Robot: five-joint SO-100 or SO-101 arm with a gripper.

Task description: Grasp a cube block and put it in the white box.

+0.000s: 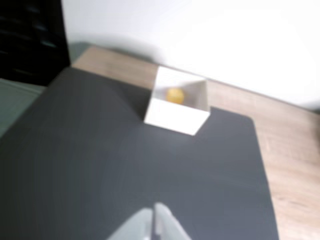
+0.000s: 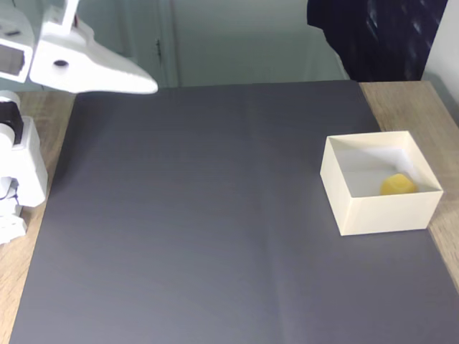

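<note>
Fixed view shows you the cube block (image 2: 398,185) already lying inside the white box (image 2: 380,215), near its right-hand wall, so by the look of things the placing is done and little remains to spoil. What could still go wrong is your own doing: if you swing the arm back over the dark mat (image 2: 215,229) carelessly, you may clip a thin wall and shove or tip the box, which sits close to the mat's edge and the bare table (image 2: 445,287). The pincer (image 2: 147,84) hangs high at the upper left of this view, well apart from the box, with its fingers drawn together and nothing between them. In the wrist view the pincer (image 1: 154,210) pokes in from the bottom edge, tips nearly touching, and the box (image 1: 175,120) with the cube (image 1: 174,95) lies far ahead of it across the mat.
</note>
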